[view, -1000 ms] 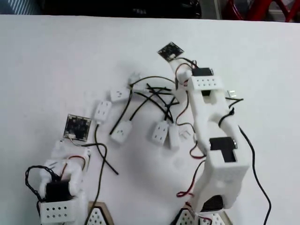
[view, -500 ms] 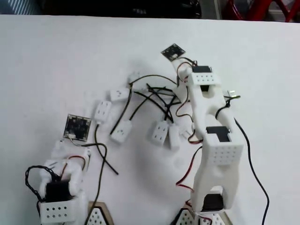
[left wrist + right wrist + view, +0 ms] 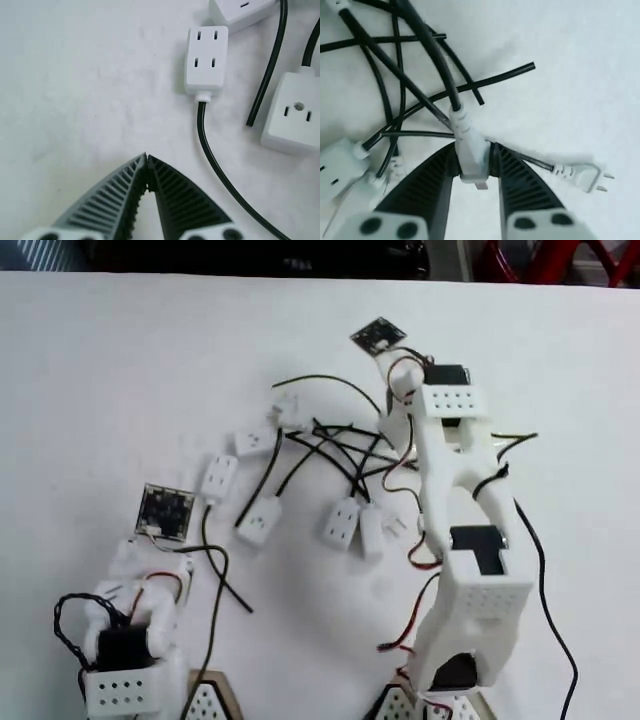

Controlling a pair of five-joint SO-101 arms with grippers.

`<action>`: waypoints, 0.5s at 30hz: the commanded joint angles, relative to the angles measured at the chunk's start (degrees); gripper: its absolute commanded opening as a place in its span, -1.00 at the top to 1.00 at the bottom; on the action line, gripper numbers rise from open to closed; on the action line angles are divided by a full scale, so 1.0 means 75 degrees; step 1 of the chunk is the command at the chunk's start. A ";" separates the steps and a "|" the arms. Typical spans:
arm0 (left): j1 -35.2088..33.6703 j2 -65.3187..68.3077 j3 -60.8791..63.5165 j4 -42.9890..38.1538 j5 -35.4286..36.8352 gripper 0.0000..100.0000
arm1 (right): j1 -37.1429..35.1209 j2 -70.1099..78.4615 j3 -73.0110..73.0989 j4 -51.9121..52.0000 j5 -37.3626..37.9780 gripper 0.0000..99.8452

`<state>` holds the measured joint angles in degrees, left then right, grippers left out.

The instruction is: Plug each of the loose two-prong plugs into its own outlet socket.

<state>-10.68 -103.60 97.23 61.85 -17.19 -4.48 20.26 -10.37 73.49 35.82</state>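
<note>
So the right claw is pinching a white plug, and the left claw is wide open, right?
Not quite. The right gripper does pinch a white plug, but the left gripper is shut, not wide open, with nothing between its fingers. The left wrist view shows it.

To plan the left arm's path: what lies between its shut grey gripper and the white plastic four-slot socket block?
In the left wrist view, bare white table lies between the left gripper and the socket block; its black cord runs alongside.
</note>
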 commanded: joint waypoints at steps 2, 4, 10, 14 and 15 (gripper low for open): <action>0.0018 -0.0053 -0.0035 -0.0117 0.0000 0.95 | 0.0100 -0.0791 -0.0270 0.0908 0.0035 0.96; 0.0018 -0.0053 -0.0035 -0.0117 0.0000 0.95 | 0.0100 -0.0826 -0.0270 0.1424 0.0035 0.96; 0.0018 -0.0053 -0.0035 -0.0117 0.0000 0.95 | 0.0358 -0.0709 -0.0094 0.2784 0.0035 0.96; 0.0018 -0.0053 -0.0035 -0.0117 0.0000 0.95 | 0.0709 -0.0533 0.0422 0.2784 0.0035 0.96; 0.0018 -0.0053 -0.0035 -0.0117 0.0000 0.95 | 0.0721 -0.0451 0.0551 0.2784 0.0094 0.96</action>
<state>-10.68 -103.60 97.23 61.85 -17.19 -0.09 17.80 -7.30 93.45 35.91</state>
